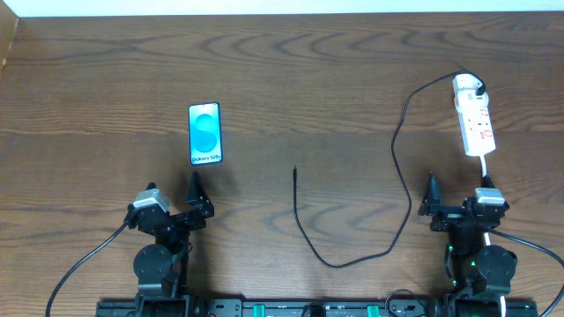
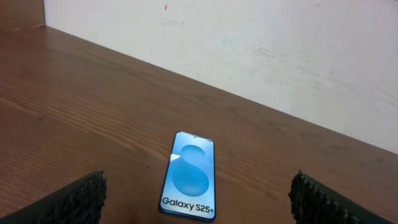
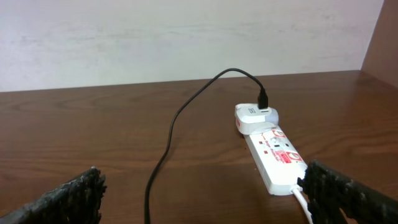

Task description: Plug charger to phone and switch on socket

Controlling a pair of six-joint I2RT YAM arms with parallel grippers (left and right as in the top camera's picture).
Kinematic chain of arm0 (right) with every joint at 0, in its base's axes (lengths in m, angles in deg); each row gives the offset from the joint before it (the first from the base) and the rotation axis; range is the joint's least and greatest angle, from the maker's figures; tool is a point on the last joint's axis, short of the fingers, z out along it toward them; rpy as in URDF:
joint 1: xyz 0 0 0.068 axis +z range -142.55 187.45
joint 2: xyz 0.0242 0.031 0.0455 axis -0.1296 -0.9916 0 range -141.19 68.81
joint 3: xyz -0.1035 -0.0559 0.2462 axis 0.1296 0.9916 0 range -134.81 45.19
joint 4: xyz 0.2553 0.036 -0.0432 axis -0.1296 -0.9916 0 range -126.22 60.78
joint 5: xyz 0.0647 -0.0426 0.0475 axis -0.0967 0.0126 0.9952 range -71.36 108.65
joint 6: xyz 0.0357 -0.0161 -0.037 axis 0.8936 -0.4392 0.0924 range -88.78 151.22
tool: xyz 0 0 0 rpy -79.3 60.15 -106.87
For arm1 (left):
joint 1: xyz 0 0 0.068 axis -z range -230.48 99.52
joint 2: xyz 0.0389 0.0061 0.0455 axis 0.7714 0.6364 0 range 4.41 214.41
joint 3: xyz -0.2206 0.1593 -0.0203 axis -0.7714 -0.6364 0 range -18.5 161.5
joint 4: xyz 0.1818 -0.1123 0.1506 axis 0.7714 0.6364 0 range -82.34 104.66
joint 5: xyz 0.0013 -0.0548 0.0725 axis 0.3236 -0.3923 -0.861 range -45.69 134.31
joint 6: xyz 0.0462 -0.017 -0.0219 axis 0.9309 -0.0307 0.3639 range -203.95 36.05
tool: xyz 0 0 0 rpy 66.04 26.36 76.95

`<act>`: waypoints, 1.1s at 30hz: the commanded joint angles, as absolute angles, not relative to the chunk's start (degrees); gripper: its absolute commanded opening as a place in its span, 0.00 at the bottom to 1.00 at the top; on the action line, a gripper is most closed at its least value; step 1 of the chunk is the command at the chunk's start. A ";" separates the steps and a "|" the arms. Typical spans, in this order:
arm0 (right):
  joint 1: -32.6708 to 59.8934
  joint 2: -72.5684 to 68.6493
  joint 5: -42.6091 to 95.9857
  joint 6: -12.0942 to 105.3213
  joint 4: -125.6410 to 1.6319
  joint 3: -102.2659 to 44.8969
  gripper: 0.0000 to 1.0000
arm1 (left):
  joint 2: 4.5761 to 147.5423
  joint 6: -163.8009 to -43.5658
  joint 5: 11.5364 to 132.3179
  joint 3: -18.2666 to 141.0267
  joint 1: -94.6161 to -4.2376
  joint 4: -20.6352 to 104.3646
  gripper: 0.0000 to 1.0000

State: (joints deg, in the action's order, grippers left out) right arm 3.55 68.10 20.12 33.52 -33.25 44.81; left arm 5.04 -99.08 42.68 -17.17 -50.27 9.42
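The phone point(image 1: 204, 133) lies flat on the table, screen up, showing "Galaxy S25+"; it also shows in the left wrist view point(image 2: 189, 177). The charger's black cable point(image 1: 401, 189) runs from its white adapter point(image 1: 467, 85), plugged into the far end of the socket point(image 1: 477, 124), down to a free plug tip point(image 1: 294, 169) at mid-table. The right wrist view shows the socket point(image 3: 277, 158), the adapter point(image 3: 255, 117) and the cable point(image 3: 168, 146). My left gripper point(image 1: 195, 195) is open and empty just in front of the phone. My right gripper point(image 1: 458, 195) is open and empty in front of the socket.
The socket's white cord point(image 1: 486, 167) runs from its near end toward the right arm. A white wall point(image 2: 249, 37) stands behind the wooden table point(image 1: 308, 70).
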 commanded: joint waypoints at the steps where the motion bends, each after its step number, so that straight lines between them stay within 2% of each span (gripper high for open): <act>1: 3.79 68.47 19.40 32.67 -33.54 44.88 0.99 | 4.71 -98.58 42.14 -18.27 -50.53 11.69 0.94; 20: 3.79 68.47 19.42 32.67 -33.54 44.88 0.99 | 4.75 -98.56 42.35 -18.27 -50.53 11.71 0.94; 25: 3.79 68.47 19.42 32.67 -33.54 44.88 0.99 | 4.75 -98.56 42.38 -18.27 -50.51 11.71 0.85; 27: 3.79 68.47 19.42 32.67 -33.54 44.88 0.99 | 4.75 -98.54 42.94 -18.09 -50.53 11.95 0.93; 33: 3.79 68.47 19.42 32.67 -33.54 44.88 0.99 | 4.82 -94.95 45.57 -14.73 -50.53 17.42 0.95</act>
State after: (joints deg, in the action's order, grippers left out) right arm 3.57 68.10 20.12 33.52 -33.25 44.81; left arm 5.04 -97.40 45.04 -15.60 -50.27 13.37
